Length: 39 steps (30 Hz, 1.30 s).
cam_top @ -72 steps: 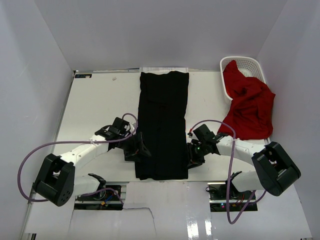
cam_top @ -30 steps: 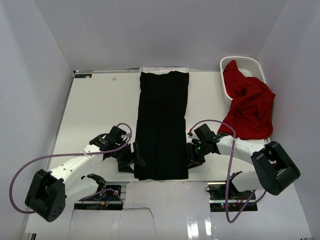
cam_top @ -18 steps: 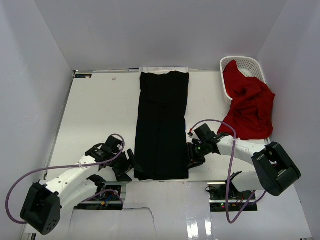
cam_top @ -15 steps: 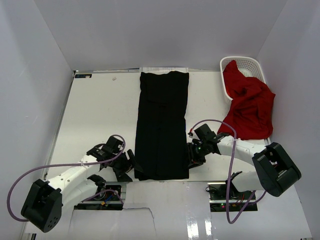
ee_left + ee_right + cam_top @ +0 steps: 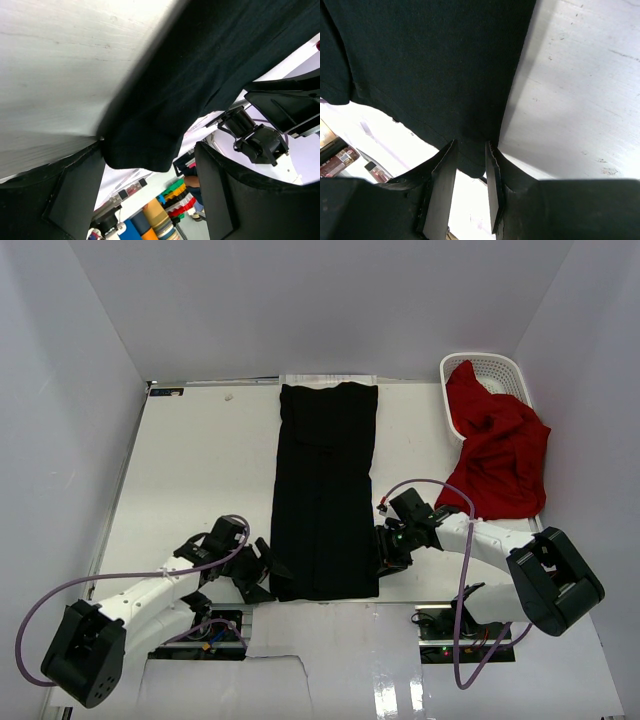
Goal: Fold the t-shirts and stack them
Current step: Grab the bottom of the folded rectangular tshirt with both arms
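Your left gripper (image 5: 150, 170) is wide open. The near-left corner of the black t-shirt (image 5: 325, 490) droops between its fingers (image 5: 75, 195), and neither finger is pressing on the cloth. The finger on the table side sits right at the table (image 5: 200, 460) edge.

Your right gripper (image 5: 468, 170) is narrow, with the near-right corner of the same shirt loose between its two dark flat fingers (image 5: 442, 185). The hem shows in the gap between them.

The black shirt is matte knit cloth, folded into a long narrow strip. It runs down the middle of the table from the far edge to the near edge. Its sides are straight, with a lengthwise fold line on the near half. The near hem hangs just past the table's near edge, limp at both corners.

The two grippers flank that near end, one at each corner. Nothing lies between them but the shirt itself.

The red t-shirt (image 5: 495, 455) is well apart, at the far right. It is bunched and wrinkled, half in the basket (image 5: 495, 360) and spilling out over the front rim onto the table. The basket is white plastic lattice with rounded corners, and it sits tight in the far-right corner.

The tabletop is flat white board with light scuffs. A purple cable (image 5: 420, 485) arcs over your right arm close to the shirt's right edge, and another one trails off your left arm. Plain white walls close in the table on three sides.
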Motion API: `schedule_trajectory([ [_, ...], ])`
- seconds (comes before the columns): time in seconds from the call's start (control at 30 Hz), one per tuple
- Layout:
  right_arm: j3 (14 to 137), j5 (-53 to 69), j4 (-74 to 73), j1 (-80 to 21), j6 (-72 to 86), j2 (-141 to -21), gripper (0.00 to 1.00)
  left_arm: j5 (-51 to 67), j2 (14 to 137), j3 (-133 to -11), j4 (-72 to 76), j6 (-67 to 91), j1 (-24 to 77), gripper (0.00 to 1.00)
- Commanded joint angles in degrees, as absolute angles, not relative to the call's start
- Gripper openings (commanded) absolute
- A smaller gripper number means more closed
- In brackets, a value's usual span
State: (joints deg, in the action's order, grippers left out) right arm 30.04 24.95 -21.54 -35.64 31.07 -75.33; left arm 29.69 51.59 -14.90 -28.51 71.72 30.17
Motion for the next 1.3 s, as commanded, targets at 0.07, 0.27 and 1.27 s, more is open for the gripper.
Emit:
schedule_trajectory([
  [0.07, 28.48, 17.58, -25.14, -35.07, 28.65, -75.50, 0.36, 26.37, 51.95, -13.27, -28.12, 72.60, 30.41, 0.74],
  [0.27, 28.39, 17.14, -25.66, -34.37, 28.30, -75.15, 0.36, 26.28, 49.75, -11.16, -28.12, 73.22, 30.41, 0.53],
  [1.27, 31.28, 20.48, -28.82, -33.75, 28.04, -71.98, 0.44, 28.74, 62.50, -26.90, -34.28, 58.62, 31.29, 0.68],
])
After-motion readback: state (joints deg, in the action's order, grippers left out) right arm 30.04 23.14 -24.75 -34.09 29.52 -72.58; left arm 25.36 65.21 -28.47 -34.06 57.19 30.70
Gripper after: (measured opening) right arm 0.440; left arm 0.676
